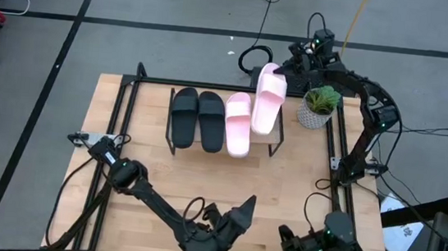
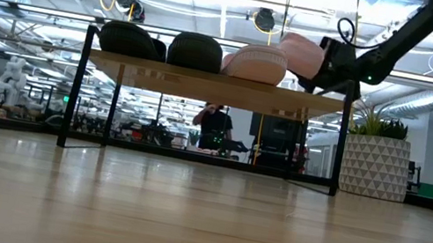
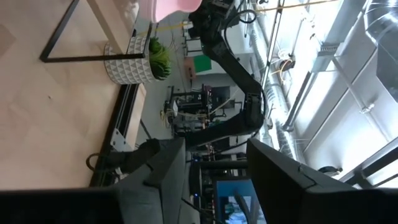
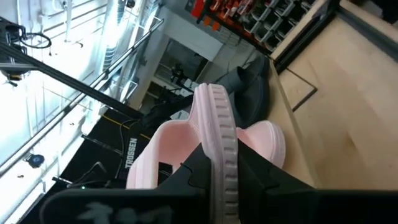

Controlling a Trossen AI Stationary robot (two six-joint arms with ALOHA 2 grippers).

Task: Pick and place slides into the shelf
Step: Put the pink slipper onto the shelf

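We see three slides on the shelf (image 1: 276, 139) already: the black pair (image 1: 197, 117) and one pink slide (image 1: 238, 124). The right gripper (image 1: 289, 64), jaws clamped on the last pink slide (image 1: 269, 97), holds it beside that pink one, not yet released; the left gripper (image 1: 235, 219) waits near the tabletop's front edge, jaws apart and empty.

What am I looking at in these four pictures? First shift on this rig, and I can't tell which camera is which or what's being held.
Two dark robot arms work at a wooden table. One camera looks straight down, one sits at table-top height, and one rides on each wrist. On the shelf lie two black slides and one pink slide. The right gripper, at the far side beside the potted plant, holds the second pink slide by its edge over the shelf's end. The left gripper waits at the near edge, open and empty.
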